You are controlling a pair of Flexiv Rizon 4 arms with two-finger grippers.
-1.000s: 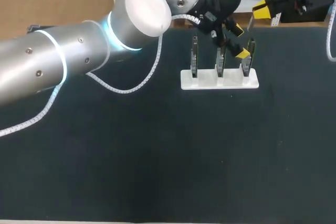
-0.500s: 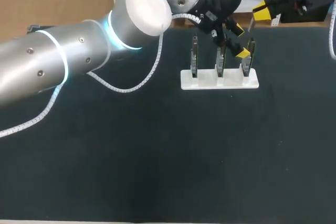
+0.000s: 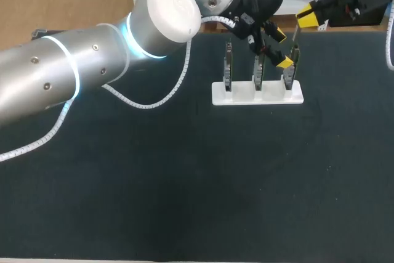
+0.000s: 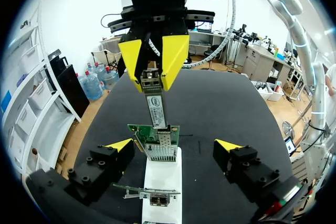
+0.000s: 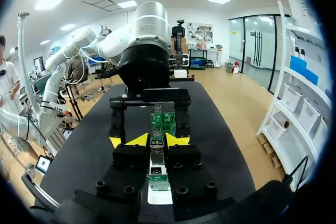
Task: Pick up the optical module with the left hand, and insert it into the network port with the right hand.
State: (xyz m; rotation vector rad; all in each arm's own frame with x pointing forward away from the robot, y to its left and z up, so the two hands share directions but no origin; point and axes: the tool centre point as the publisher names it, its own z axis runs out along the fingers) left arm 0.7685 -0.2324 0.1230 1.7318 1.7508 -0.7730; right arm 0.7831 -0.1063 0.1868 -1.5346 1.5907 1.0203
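Right pincer (image 4: pixel 152 59) clamped on the optical module (image 4: pixel 155 103); module's lower end at the network port (image 4: pixel 158 149).
Head view: white stand (image 3: pixel 258 93) with 3 upright boards sits upper right of centre on the black counter (image 3: pixel 184 183). The left pincer (image 3: pixel 281 48) is at the stand, and the right pincer is just beyond it, near the counter's far edge. Left wrist view: left pincer fingers are apart, 1 on each side of the green board (image 4: pixel 144 132) carrying the port, clear of board and module. The module hangs upright and its lower end meets the port's cage. How deep it sits cannot be told.
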